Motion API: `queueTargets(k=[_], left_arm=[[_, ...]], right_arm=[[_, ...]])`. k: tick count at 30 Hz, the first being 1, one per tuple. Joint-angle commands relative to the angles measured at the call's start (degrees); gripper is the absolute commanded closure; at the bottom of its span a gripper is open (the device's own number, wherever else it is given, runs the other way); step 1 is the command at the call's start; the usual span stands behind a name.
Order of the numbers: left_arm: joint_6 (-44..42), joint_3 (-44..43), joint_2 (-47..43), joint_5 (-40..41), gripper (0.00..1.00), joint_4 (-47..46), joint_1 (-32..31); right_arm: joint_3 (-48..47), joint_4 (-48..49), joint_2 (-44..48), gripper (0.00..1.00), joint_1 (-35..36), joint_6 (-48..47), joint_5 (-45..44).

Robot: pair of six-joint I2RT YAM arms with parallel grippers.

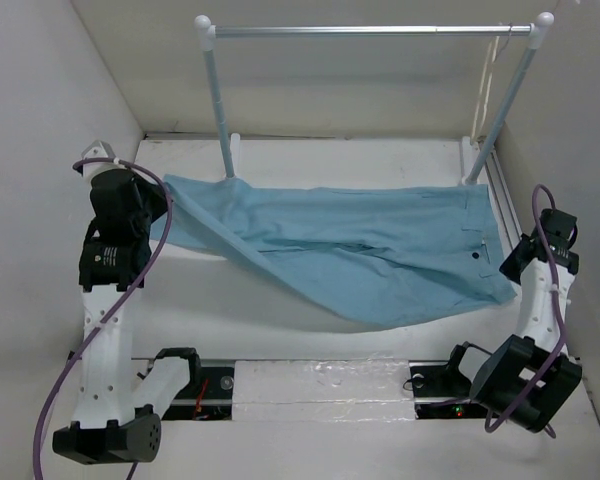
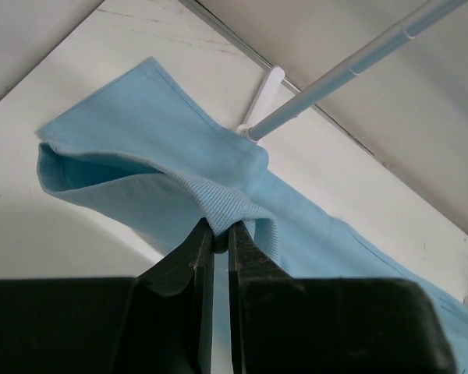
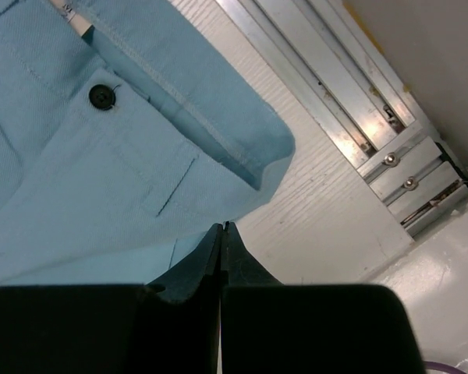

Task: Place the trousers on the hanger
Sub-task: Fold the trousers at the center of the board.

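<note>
trousers [image 1: 360,250], leg hem pinched in closed left claw [image 2: 218,228], right claw [image 3: 221,227] closed at waistband edge

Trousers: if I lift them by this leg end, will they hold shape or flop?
Probably floppy: the trousers sag and fold at the left pincer. Likely light, being thin and wrinkled. Expect the rest to drag across the table.

Left pincer [image 2: 218,228] and right pincer [image 3: 221,227] both clamped shut.
</note>
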State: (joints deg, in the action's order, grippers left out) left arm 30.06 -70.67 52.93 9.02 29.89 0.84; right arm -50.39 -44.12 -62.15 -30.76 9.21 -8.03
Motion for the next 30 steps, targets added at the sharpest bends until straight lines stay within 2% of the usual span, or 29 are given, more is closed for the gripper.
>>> queueTargets(k=[1, 7, 11, 12, 13, 15, 16, 18, 19, 23, 30], left_arm=[[0.43, -1.58, 0.07, -0.49, 1.00, -4.13, 0.04], [0.52, -1.48, 0.07, 0.04, 1.00, -4.58, 0.56], [0.43, -1.05, -0.10, 0.91, 1.00, -4.66, 0.56], [0.43, -0.96, -0.02, 0.92, 1.00, -4.66, 0.56], [0.43, -0.87, -0.02, 0.83, 1.00, -4.84, 0.56], [0.17, -0.96, 0.33, 0.91, 1.00, -4.93, 0.56], [0.17, -1.04, 0.42, 1.09, 1.00, -4.84, 0.56], [-0.27, -0.78, 0.42, 1.53, 1.00, -4.84, 0.56], [-0.36, -0.52, 0.42, 1.62, 1.00, -4.84, 0.56], [-0.45, 0.45, 0.60, 1.71, 1.00, -5.02, 1.18], [-0.53, 2.12, 0.77, 4.07, 1.00, -5.11, 2.41]], right_arm=[[1.34, 0.17, -0.86, 1.00, -0.43, 0.10, 5.20], [5.47, 0.08, -8.51, 1.00, -0.96, 0.81, 5.92], [4.25, -0.44, -11.93, 1.00, -1.49, 2.74, 5.31], [3.90, -0.09, -12.81, 0.97, -2.28, 2.83, 4.61], [3.64, 0.34, -13.78, 0.88, -2.28, 2.74, 3.39], [2.50, 2.01, -17.12, 0.79, -3.07, 1.35, 2.59], [2.06, 2.80, -18.00, 0.70, -3.68, 0.64, 2.32], [1.00, 4.74, -19.85, 0.63, -4.47, -0.85, 1.88], [0.13, 5.35, -20.29, 0.54, -5.52, -1.30, 1.53], [-1.99, 6.94, -22.66, 0.46, -8.60, -3.15, 2.14], [-0.68, 9.40, -26.97, 0.42, -8.61, -4.99, 2.50]])
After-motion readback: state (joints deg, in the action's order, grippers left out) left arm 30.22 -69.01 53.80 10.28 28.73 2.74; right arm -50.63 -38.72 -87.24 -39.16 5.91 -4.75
